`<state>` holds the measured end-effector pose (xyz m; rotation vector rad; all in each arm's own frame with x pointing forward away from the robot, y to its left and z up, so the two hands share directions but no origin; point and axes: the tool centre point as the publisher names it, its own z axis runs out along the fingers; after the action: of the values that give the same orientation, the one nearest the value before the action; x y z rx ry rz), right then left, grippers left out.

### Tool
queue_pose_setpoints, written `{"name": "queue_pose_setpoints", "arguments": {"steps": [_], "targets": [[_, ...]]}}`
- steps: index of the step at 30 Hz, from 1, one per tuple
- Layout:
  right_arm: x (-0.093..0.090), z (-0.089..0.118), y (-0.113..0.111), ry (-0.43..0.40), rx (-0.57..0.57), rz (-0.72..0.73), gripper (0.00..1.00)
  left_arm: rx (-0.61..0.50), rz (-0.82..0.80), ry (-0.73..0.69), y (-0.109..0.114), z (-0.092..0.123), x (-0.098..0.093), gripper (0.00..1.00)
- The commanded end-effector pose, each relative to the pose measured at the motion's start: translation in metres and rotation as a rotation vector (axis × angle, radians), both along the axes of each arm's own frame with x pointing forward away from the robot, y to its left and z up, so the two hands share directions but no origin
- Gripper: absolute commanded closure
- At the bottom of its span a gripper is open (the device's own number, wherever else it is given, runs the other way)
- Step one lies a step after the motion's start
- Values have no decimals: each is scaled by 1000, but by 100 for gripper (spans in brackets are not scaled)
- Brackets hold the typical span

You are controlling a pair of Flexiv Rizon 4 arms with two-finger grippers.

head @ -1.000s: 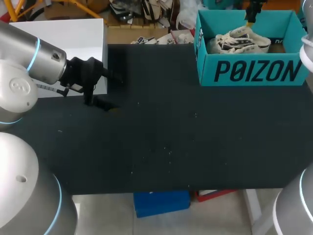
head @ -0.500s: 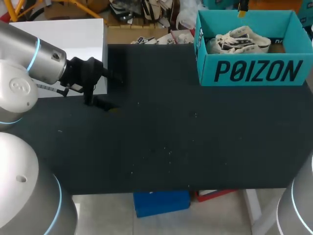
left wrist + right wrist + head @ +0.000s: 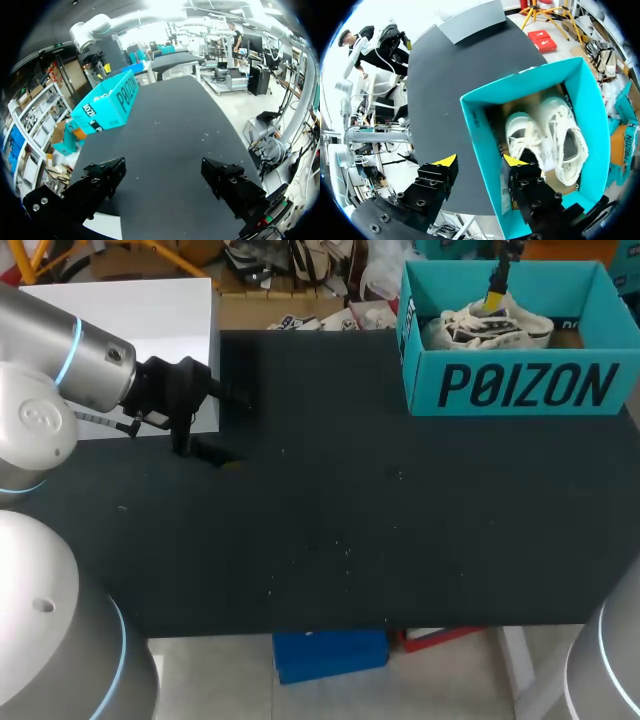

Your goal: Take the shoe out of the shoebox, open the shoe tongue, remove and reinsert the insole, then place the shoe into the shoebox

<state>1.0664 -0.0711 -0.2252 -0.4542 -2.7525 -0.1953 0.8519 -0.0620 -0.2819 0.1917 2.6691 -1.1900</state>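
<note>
Your right hand (image 3: 479, 161) hangs open over the shoes (image 3: 560, 142) in the far-right box (image 3: 592, 105); your left hand (image 3: 162, 175) is open too.

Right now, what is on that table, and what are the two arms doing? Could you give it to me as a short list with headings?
Table: dark top
Box: teal shoebox at the far right corner, open on top
Shoes: two white shoes lying inside the box
Right gripper: open, above the box, holding nothing
Left gripper: open, well above the left side of the table, far from the box, holding nothing
Progress: no shoe taken out yet
</note>
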Motion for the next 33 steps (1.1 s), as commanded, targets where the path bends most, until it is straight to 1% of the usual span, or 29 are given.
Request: {"name": "queue_pose_setpoints", "arguments": {"steps": [1,4,5,7,8,9,10,13,27,29,30,33], "targets": [[-101,16,24,-804,-238,-67,40,4,2,0,0,0,-1,0],[-121,17,33,-860,-269,-13,43,4,2,0,0,0,-1,0],[-126,18,37,-881,-272,-6,46,4,2,0,0,0,-1,0],[-138,17,42,-912,-281,-1,41,4,2,0,0,0,-1,0],[-143,16,44,-920,-277,-3,33,4,2,0,0,0,-1,0],[-149,14,46,-937,-279,-3,13,4,2,0,0,0,-1,0],[-153,13,48,-945,-276,-7,0,4,2,0,0,0,-1,0],[-165,13,55,-954,-275,-21,0,4,2,0,0,0,-1,0],[-165,13,55,-957,-276,-21,0,4,2,0,0,0,-1,0],[-162,8,65,-968,-263,27,0,4,2,0,0,0,-1,0],[-162,6,69,-958,-277,50,0,4,2,0,0,0,-1,0],[-164,1,83,-933,-256,64,0,4,2,0,0,0,-1,0]]}}
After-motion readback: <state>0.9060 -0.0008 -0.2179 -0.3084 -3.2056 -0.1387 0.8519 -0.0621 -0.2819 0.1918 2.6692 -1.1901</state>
